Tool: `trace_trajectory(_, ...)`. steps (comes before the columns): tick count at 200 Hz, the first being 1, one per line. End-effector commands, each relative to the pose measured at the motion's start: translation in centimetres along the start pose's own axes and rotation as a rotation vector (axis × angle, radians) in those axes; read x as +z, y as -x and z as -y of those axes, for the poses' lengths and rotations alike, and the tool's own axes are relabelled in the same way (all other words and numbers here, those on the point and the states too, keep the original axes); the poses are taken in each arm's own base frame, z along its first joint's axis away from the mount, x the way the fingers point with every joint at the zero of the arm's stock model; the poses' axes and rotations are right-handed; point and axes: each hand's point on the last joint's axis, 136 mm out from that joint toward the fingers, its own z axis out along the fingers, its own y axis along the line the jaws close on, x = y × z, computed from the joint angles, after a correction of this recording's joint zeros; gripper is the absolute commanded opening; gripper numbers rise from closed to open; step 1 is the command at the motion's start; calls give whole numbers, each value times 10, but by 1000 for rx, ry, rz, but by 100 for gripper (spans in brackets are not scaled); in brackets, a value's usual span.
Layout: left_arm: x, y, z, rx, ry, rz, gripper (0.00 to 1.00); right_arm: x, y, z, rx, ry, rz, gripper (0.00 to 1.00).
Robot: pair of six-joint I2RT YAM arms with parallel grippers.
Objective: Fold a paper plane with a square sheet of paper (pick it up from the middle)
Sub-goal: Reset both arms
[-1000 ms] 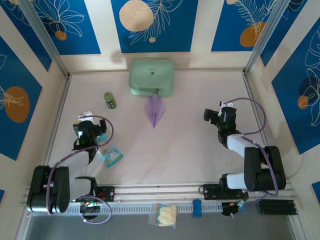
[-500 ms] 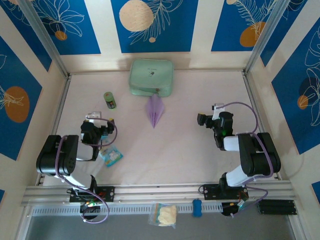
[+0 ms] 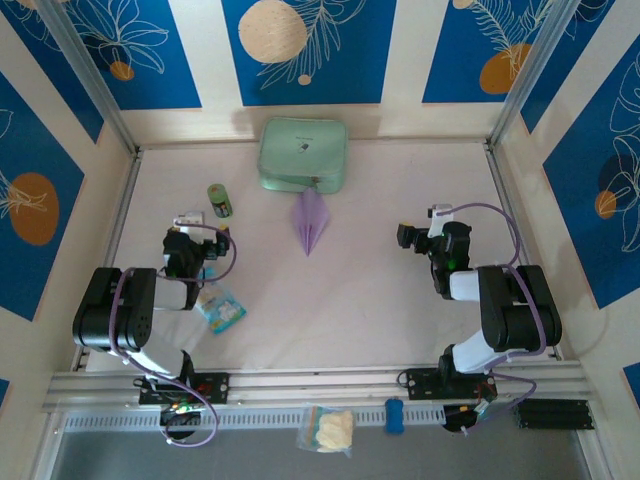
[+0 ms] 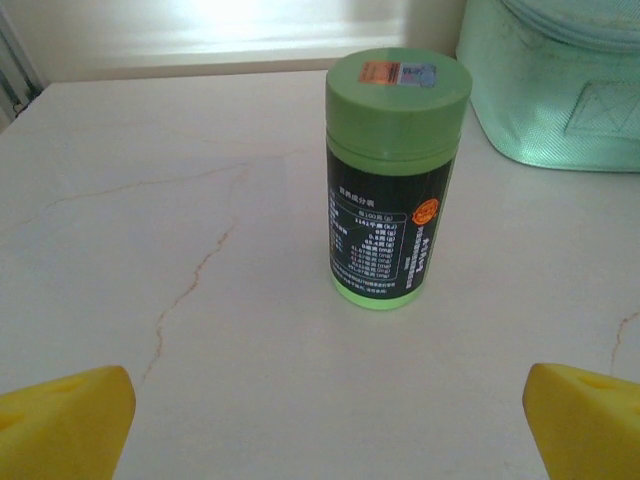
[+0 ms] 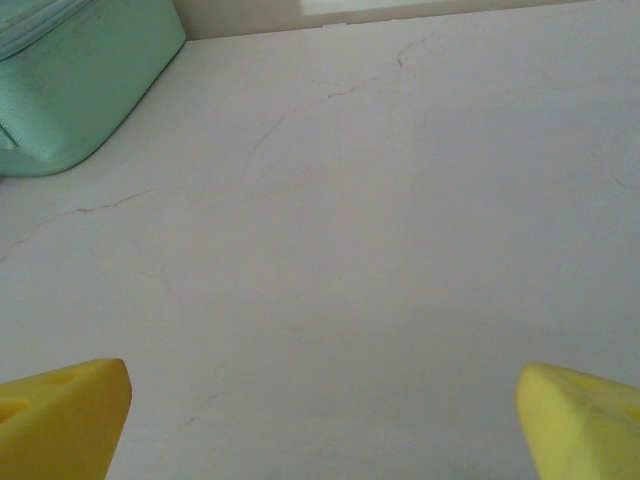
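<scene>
The paper plane [image 3: 310, 222], a narrow creased dart of lavender paper, lies on the table just in front of the mint-green pouch [image 3: 303, 155], its point toward the near edge. No flat square sheet of paper is in view. My left gripper [image 3: 195, 235] hangs low at the left, well apart from the plane. It is open, with its yellow fingertips [image 4: 65, 420] wide apart and only bare table between them. My right gripper [image 3: 425, 235] sits at the right, also far from the plane. It too is open over bare table, fingertips [image 5: 580, 415] spread wide.
A green-capped bottle [image 4: 395, 175] stands upright just ahead of the left gripper [image 4: 330, 430]. A blue-and-white snack packet [image 3: 221, 310] lies near the left arm. A corner of the pouch [image 5: 70, 80] shows beyond the right gripper [image 5: 325, 420]. Walls enclose the table.
Both arms have moved a little. The left gripper shifted slightly away from the near edge toward the bottle, the right one slightly left. The paper plane has not moved.
</scene>
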Motion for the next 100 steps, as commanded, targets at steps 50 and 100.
trace_trajectory(50, 4, 3, 4, 36, -11, -8, 100, 3, 12, -2, 2, 16, 28, 99)
trace_trajectory(100, 5, 3, 5, 41, -7, -13, 99, 3, 12, -2, 2, 16, 29, 99)
